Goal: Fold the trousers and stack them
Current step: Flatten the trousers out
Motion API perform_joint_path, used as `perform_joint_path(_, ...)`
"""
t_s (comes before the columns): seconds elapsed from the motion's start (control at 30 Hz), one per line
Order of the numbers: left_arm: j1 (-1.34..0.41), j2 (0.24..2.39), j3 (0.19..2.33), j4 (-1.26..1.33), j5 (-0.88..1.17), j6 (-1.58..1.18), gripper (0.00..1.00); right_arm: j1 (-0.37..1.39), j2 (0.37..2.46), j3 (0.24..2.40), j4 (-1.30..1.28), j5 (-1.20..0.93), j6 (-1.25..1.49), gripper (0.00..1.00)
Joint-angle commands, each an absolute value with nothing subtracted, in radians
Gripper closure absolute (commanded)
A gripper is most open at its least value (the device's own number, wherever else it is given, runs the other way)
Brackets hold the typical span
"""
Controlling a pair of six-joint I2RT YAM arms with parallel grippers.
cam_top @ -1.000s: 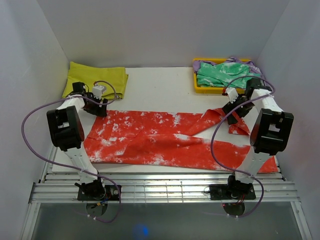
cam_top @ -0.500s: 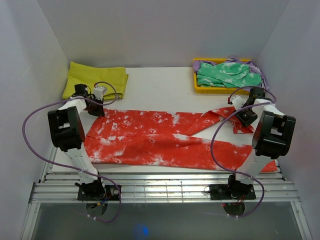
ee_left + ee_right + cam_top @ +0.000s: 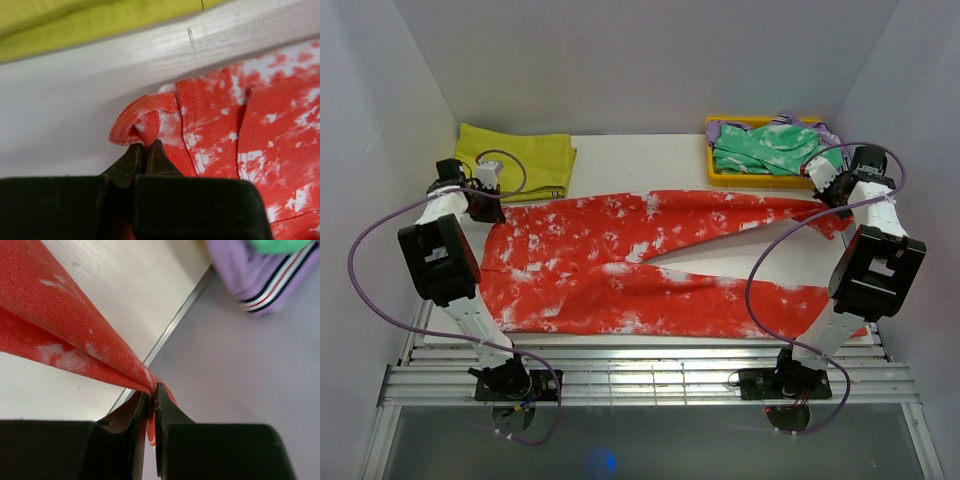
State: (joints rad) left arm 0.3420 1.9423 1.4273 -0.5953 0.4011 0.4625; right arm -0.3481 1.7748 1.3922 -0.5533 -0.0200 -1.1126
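Two pinches: my left gripper (image 3: 146, 149) and my right gripper (image 3: 151, 393) are both pressed together, each one on cloth of the trousers (image 3: 640, 265).
Left gripper: the jaws hold a small bunched corner of the waist end, at the far left of the garment; the corner curls up over the fingertips.
Right gripper: the jaws hold the end of the far leg, and the cloth runs tight away from them; this end is at the right edge of the white board (image 3: 640, 165).
Trousers: spread across the board, waist to the left and both legs to the right. The far leg goes up to my right gripper, the near leg lies flat along the near edge, and a wedge of bare board shows between them.
Yellow cloth (image 3: 515, 158): folded in the far left corner, just beyond my left gripper; a strip of white board separates it from the trousers.
Yellow bin (image 3: 714, 176): in the far right corner, near my right gripper; a green white-mottled garment (image 3: 770, 148) lies in it on a purple striped cloth (image 3: 260, 275).
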Motion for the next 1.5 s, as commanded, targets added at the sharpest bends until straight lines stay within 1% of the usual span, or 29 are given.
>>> perform_joint_path(0.0, 0.408, 1.924, 1.535, -0.558, 0.369, 0.463, 1.0, -0.373, 1.71, 1.45, -0.453, 0.011, -1.239, 0.92)
perform_joint_path(0.1, 0.416, 1.937, 1.557, -0.555, 0.416, 0.443, 1.0, -0.374, 1.684, 1.385, -0.414, -0.02, -1.31, 0.92)
perform_joint_path(0.17, 0.414, 1.945, 1.568, -0.534, 0.437, 0.422, 1.0, -0.373, 1.664, 1.289, -0.353, -0.012, -1.351, 0.92)
perform_joint_path(0.23, 0.411, 1.968, 1.588, -0.532, 0.439, 0.407, 1.0, -0.373, 1.661, 1.203, -0.313, -0.003, -1.365, 0.92)
perform_joint_path(0.37, 0.411, 2.009, 1.611, -0.523, 0.419, 0.397, 1.0, -0.371, 1.686, 1.117, -0.229, 0.055, -1.379, 0.92)
perform_joint_path(0.43, 0.411, 2.026, 1.62, -0.523, 0.405, 0.403, 1.0, -0.368, 1.693, 1.095, -0.232, 0.063, -1.391, 0.81)
perform_joint_path(0.5, 0.411, 2.049, 1.647, -0.549, 0.382, 0.417, 0.99, -0.368, 1.687, 1.08, -0.267, 0.06, -1.426, 0.5)
perform_joint_path(0.53, 0.411, 2.057, 1.663, -0.567, 0.373, 0.426, 0.96, -0.371, 1.672, 1.075, -0.299, 0.057, -1.442, 0.45)
perform_joint_path(0.57, 0.413, 2.065, 1.678, -0.598, 0.364, 0.436, 0.95, -0.376, 1.658, 1.068, -0.31, 0.051, -1.454, 0.43)
perform_joint_path(0.63, 0.416, 2.068, 1.697, -0.614, 0.339, 0.454, 0.92, -0.397, 1.631, 1.072, -0.359, 0.025, -1.491, 0.46)
perform_joint_path(0.7, 0.425, 2.062, 1.698, -0.617, 0.327, 0.472, 0.89, -0.411, 1.598, 1.11, -0.51, -0.04, -1.515, 0.46)
perform_joint_path(0.73, 0.426, 2.063, 1.703, -0.623, 0.325, 0.482, 0.86, -0.422, 1.583, 1.117, -0.552, -0.057, -1.535, 0.45)
perform_joint_path(0.77, 0.426, 2.065, 1.707, -0.638, 0.321, 0.489, 0.81, -0.425, 1.579, 1.121, -0.592, -0.058, -1.539, 0.42)
perform_joint_path(0.8, 0.426, 2.066, 1.719, -0.647, 0.322, 0.508, 0.67, -0.426, 1.575, 1.127, -0.603, -0.061, -1.539, 0.38)
perform_joint_path(0.83, 0.428, 2.062, 1.726, -0.663, 0.349, 0.518, 0.59, -0.433, 1.583, 1.155, -0.613, -0.083, -1.519, 0.37)
perform_joint_path(0.87, 0.429, 2.056, 1.726, -0.676, 0.362, 0.526, 0.54, -0.437, 1.595, 1.179, -0.626, -0.098, -1.494, 0.35)
perform_joint_path(0.9, 0.43, 2.048, 1.723, -0.678, 0.367, 0.531, 0.49, -0.437, 1.612, 1.215, -0.658, -0.113, -1.464, 0.35)
perform_joint_path(0.93, 0.43, 2.031, 1.717, -0.677, 0.382, 0.531, 0.35, -0.437, 1.664, 1.311, -0.681, -0.155, -1.424, 0.35)
perform_joint_path(1.0, 0.428, 2.011, 1.707, -0.695, 0.417, 0.546, 0.3, -0.437, 1.725, 1.428, -0.791, -0.208, -1.304, 0.34)
perform_joint_path(1.03, 0.428, 1.999, 1.691, -0.706, 0.439, 0.56, 0.15, -0.437, 1.768, 1.475, -0.799, -0.263, -1.267, 0.34)
perform_joint_path(1.07, 0.428, 1.97, 1.68, -0.709, 0.474, 0.564, 0.14, -0.437, 1.778, 1.524, -0.796, -0.288, -1.228, 0.34)
perform_joint_path(1.1, 0.428, 1.959, 1.672, -0.716, 0.494, 0.572, 0.14, -0.434, 1.781, 1.526, -0.773, -0.305, -1.214, 0.35)
perform_joint_path(1.17, 0.426, 1.934, 1.66, -0.742, 0.532, 0.584, 0.13, -0.426, 1.776, 1.494, -0.645, -0.344, -1.21, 0.35)
perform_joint_path(1.23, 0.423, 1.927, 1.664, -0.762, 0.551, 0.584, 0.13, -0.407, 1.804, 1.493, -0.626, -0.351, -1.274, 0.35)
perform_joint_path(1.33, 0.422, 1.924, 1.683, -0.817, 0.592, 0.584, 0.12, -0.399, 1.845, 1.502, -0.686, -0.362, -1.412, 0.31)
perform_joint_path(1.37, 0.422, 1.927, 1.687, -0.845, 0.598, 0.584, 0.12, -0.397, 1.848, 1.493, -0.683, -0.356, -1.442, 0.29)
perform_joint_path(1.47, 0.422, 1.936, 1.698, -0.89, 0.607, 0.581, 0.12, -0.397, 1.852, 1.45, -0.655, -0.344, -1.528, 0.27)
